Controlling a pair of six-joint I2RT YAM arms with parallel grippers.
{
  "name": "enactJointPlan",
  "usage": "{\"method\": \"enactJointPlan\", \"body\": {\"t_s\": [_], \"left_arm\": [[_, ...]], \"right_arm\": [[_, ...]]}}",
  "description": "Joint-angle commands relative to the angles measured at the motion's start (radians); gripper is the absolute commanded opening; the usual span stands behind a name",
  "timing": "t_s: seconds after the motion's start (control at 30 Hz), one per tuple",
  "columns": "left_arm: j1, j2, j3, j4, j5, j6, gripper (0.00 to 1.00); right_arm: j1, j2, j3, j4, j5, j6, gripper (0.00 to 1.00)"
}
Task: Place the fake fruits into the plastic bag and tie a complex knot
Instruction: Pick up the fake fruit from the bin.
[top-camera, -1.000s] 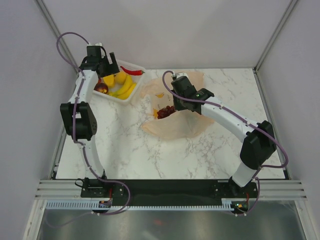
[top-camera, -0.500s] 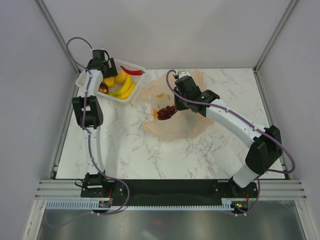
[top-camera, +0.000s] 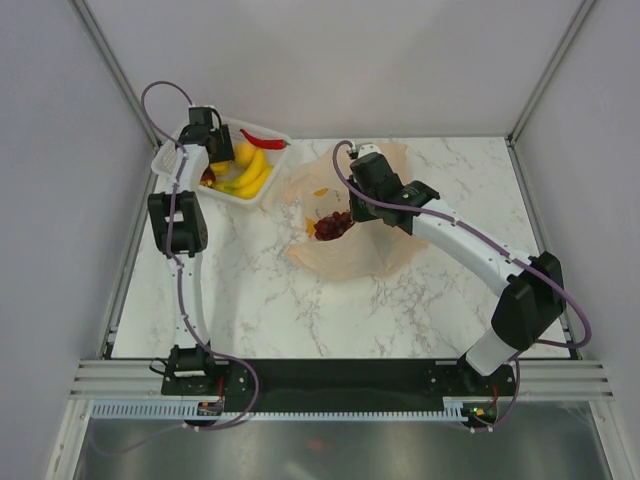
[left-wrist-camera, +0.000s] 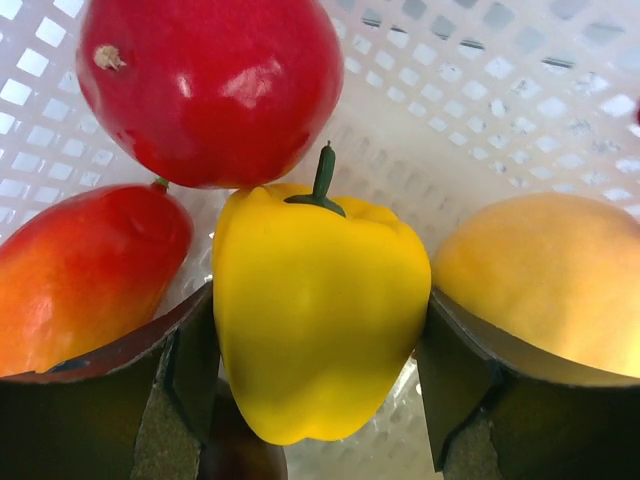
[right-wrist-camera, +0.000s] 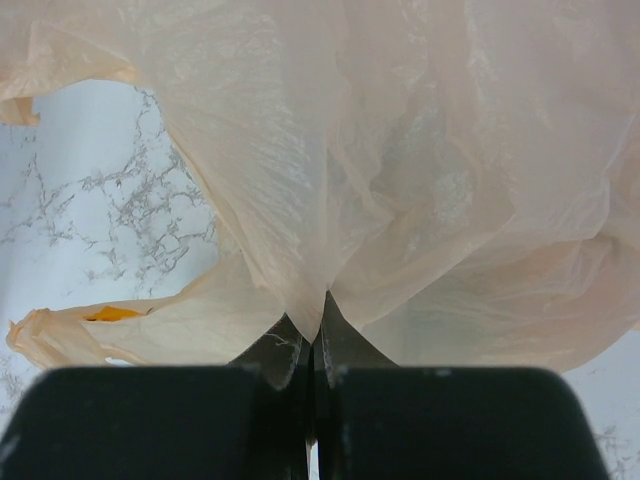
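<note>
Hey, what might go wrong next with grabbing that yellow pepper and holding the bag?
1. The glossy yellow pepper sits inside the left gripper and looks rounded, so it may squirt out. The red apple and mango crowd it and could get dragged along.
2. The right gripper pinches only a thin fold of the plastic bag. The film might slip or tear, letting the mouth sag.

White marble table (top-camera: 280, 310); plain grey walls (top-camera: 350, 60).
</note>
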Motion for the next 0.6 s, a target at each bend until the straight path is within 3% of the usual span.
{"method": "enactJointPlan", "body": {"t_s": [0.0, 0.13, 0.4, 0.5, 0.57], "left_arm": [[0.002, -0.195, -0.072, 0.108, 0.022, 0.017, 0.33], [-0.002, -0.382, -0.268, 0.212, 0.034, -0.030, 0.26], [-0.025, -0.831, -0.727, 0.297, 0.176, -0.214, 0.26], [-0.076, -1.014, -0.975, 0.355, 0.210, -0.245, 0.26], [-0.131, -1.137, -1.043, 0.378, 0.213, -0.256, 0.26]], "right_arm": [[-0.002, -0.038, 0.004, 0.028, 0.017, -0.008, 0.00], [-0.004, -0.035, 0.004, 0.028, 0.017, -0.009, 0.00], [-0.004, -0.021, 0.012, 0.030, 0.008, -0.008, 0.00], [-0.004, -0.021, 0.014, 0.033, -0.010, -0.005, 0.00], [-0.004, -0.021, 0.011, 0.033, -0.018, -0.005, 0.00]]}}
